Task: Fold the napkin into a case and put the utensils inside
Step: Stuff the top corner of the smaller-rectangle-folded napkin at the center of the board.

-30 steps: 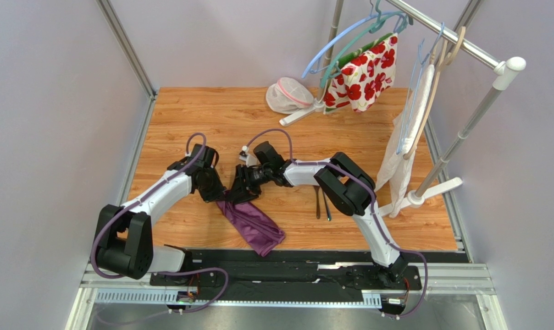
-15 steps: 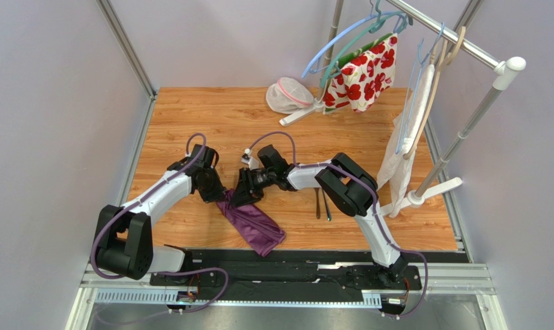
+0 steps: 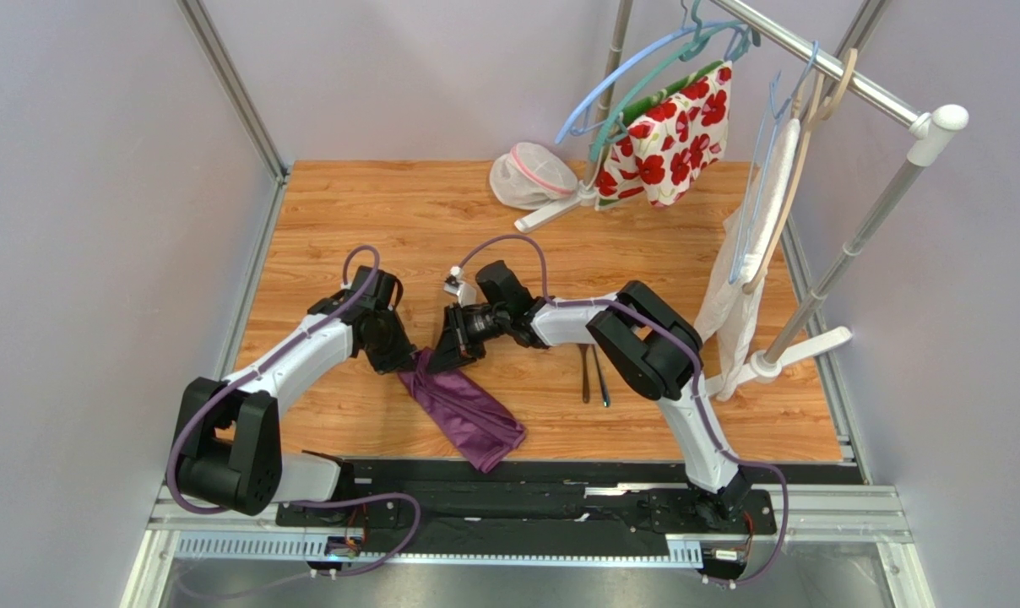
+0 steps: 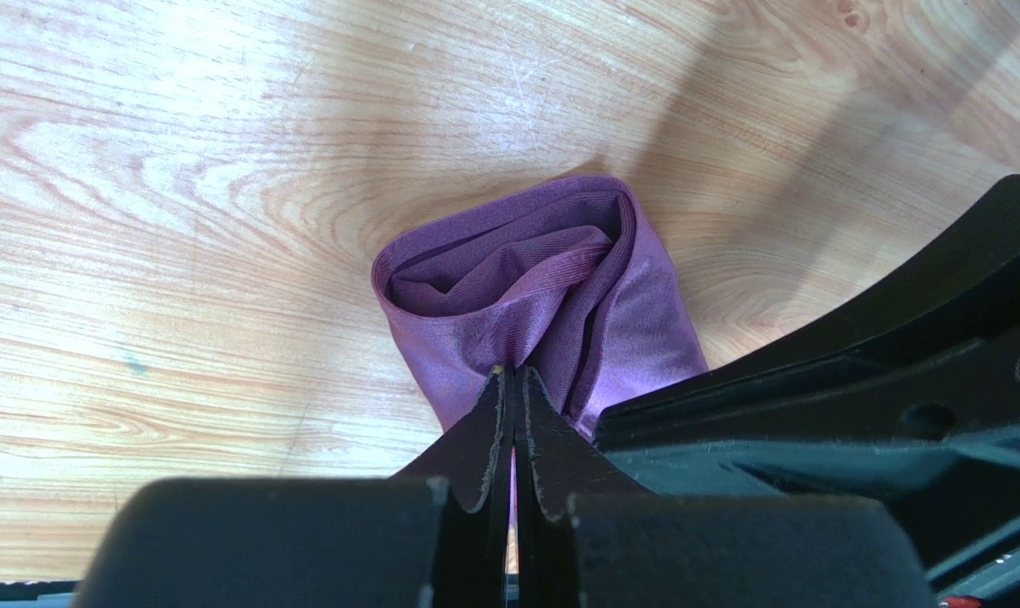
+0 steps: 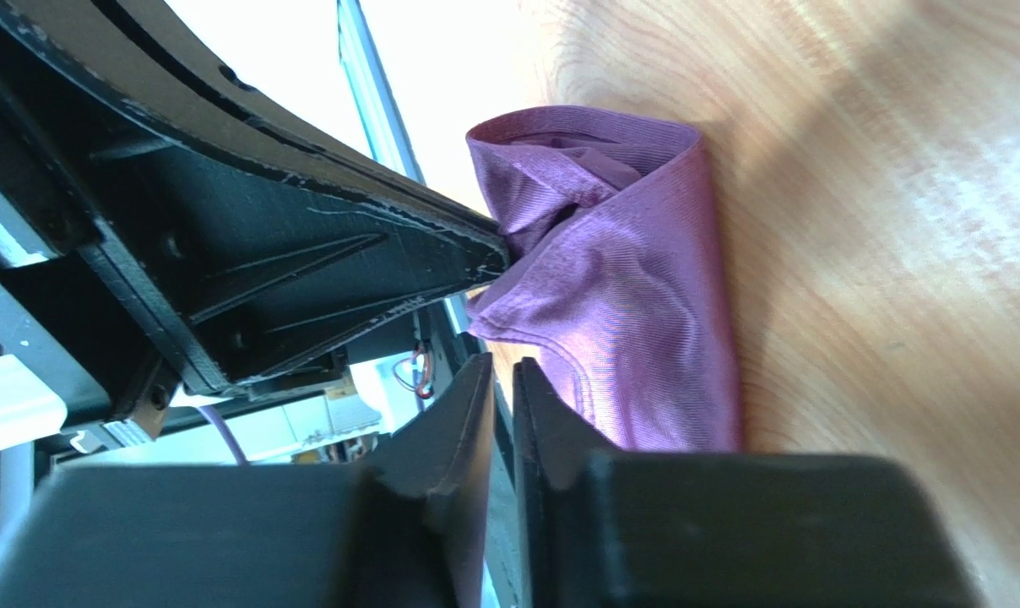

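The dark purple napkin (image 3: 467, 412) lies as a narrow folded strip slanting toward the front edge. It also shows in the left wrist view (image 4: 534, 298) and in the right wrist view (image 5: 629, 279). My left gripper (image 3: 410, 364) is shut on the strip's far end, with cloth pinched at its tips (image 4: 513, 373). My right gripper (image 3: 445, 356) is shut with only a thin empty slit between its fingers. In its own view (image 5: 503, 365) it sits just beside the cloth's edge. The two dark utensils (image 3: 593, 375) lie side by side to the right of the napkin.
A white mesh pouch with pink trim (image 3: 529, 175) lies at the back. A clothes rack (image 3: 845, 76) with hangers, a red-flowered cloth (image 3: 670, 136) and a white cloth (image 3: 738, 272) stands at the right, its base (image 3: 794, 355) on the table.
My right gripper has closed almost fully by the napkin's far end. The left gripper keeps its hold and has barely moved.
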`<action>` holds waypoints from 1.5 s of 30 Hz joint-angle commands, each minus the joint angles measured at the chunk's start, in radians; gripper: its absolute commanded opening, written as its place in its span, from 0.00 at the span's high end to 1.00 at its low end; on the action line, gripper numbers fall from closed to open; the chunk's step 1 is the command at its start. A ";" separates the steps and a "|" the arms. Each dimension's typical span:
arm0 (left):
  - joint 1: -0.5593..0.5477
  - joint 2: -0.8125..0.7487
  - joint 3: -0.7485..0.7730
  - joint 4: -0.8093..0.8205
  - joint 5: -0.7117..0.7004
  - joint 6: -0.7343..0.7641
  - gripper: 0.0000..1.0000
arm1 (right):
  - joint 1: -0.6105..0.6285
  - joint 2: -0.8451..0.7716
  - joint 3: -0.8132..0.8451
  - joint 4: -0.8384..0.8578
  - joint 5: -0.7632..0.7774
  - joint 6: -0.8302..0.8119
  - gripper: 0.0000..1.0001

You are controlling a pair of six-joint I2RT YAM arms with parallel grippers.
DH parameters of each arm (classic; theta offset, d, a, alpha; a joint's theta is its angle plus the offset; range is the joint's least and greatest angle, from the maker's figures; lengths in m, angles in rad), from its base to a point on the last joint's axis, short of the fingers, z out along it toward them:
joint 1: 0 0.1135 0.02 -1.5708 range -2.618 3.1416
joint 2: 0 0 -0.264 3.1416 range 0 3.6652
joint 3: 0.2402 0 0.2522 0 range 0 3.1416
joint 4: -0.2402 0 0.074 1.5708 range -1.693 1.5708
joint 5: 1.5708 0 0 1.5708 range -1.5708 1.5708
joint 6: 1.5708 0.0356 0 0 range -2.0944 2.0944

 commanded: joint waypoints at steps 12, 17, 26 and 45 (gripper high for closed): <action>-0.007 -0.040 -0.009 -0.012 0.032 -0.008 1.00 | 0.049 0.114 0.171 -0.077 0.029 -0.061 1.00; -0.019 -0.033 -0.002 -0.012 0.072 -0.013 1.00 | 0.058 0.146 0.189 -0.062 0.059 -0.020 1.00; -0.025 -0.031 -0.018 -0.030 0.064 -0.059 1.00 | 0.040 0.115 0.111 0.109 0.162 0.157 1.00; -0.024 0.049 0.008 -0.010 -0.016 -0.085 1.00 | 0.017 0.062 0.089 0.040 0.142 0.153 1.00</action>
